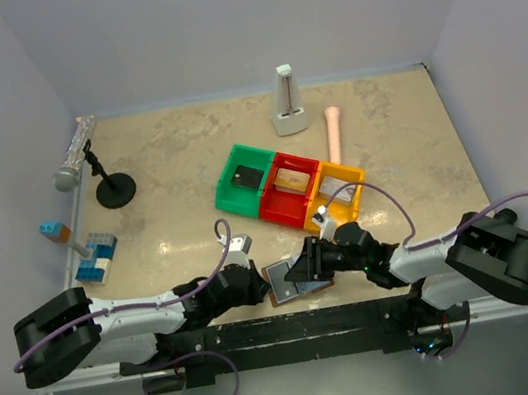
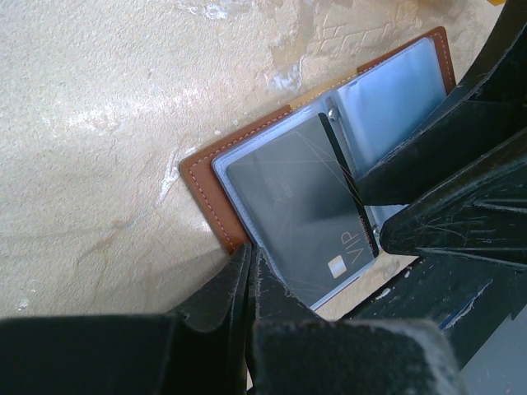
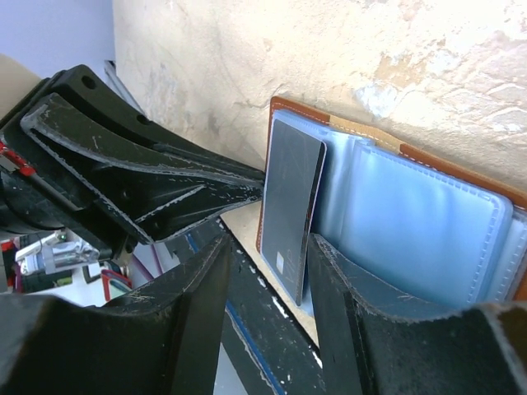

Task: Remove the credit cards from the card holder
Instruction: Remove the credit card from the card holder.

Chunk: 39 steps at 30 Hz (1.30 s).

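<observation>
Sitting just behind the work spot: green bin (image 1: 233, 199), red bin (image 1: 281, 208) and yellow bin (image 1: 354, 180) in a row. A mic stand (image 1: 115, 190) and toy blocks (image 1: 97, 258) are well off to the left. The card holder (image 2: 206, 191) lies open on the bench (image 1: 169, 173) at the near edge, btwn both claws, which crowd it. The left claw (image 2: 249, 263) is closed, tips at the holder's brown edge. The right claw (image 3: 270, 247) is open, w/ fingers either side of a dark card (image 3: 292, 189) tilted up off the grey-blue panel.

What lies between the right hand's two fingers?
A dark card, tipped up on edge over the open card holder; the right wrist view shows it.
</observation>
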Each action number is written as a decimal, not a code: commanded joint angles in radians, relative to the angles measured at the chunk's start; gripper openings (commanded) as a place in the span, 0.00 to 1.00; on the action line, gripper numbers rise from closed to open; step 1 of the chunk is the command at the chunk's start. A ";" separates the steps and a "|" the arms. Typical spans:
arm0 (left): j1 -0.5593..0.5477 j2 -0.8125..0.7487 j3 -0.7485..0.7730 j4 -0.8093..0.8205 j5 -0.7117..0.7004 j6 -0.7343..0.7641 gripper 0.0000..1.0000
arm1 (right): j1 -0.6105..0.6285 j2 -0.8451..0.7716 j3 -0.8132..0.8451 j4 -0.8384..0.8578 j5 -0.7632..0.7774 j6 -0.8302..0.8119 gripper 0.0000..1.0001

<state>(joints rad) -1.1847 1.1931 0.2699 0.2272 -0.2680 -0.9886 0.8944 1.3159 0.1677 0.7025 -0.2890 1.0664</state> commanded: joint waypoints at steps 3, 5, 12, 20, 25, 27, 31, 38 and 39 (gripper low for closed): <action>0.004 0.036 0.005 -0.015 0.010 -0.001 0.01 | 0.001 0.042 0.013 0.158 -0.085 0.018 0.46; 0.004 0.042 0.009 -0.014 0.012 0.002 0.01 | 0.001 0.054 0.019 0.170 -0.099 0.018 0.46; 0.004 0.054 0.017 -0.009 0.015 0.011 0.01 | 0.001 0.055 0.046 0.140 -0.144 0.000 0.45; 0.004 0.069 0.028 -0.003 0.023 0.021 0.01 | 0.001 0.060 0.072 0.097 -0.151 -0.013 0.45; 0.004 0.069 0.026 0.003 0.024 0.022 0.00 | 0.001 0.072 0.085 0.083 -0.157 -0.016 0.46; 0.004 0.068 0.023 0.008 0.024 0.022 0.01 | 0.001 0.082 0.093 0.077 -0.164 -0.017 0.46; 0.004 0.063 0.019 0.012 0.024 0.021 0.01 | 0.003 0.094 0.110 0.054 -0.177 -0.025 0.46; 0.003 0.049 -0.008 0.069 0.038 0.028 0.00 | 0.003 0.112 0.131 0.034 -0.193 -0.026 0.46; 0.004 0.049 -0.006 0.066 0.038 0.028 0.00 | 0.003 0.109 0.131 0.031 -0.190 -0.026 0.46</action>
<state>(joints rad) -1.1847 1.2350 0.2832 0.2665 -0.2649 -0.9821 0.8883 1.4284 0.2562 0.6998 -0.4393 1.0546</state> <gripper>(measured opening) 0.025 0.459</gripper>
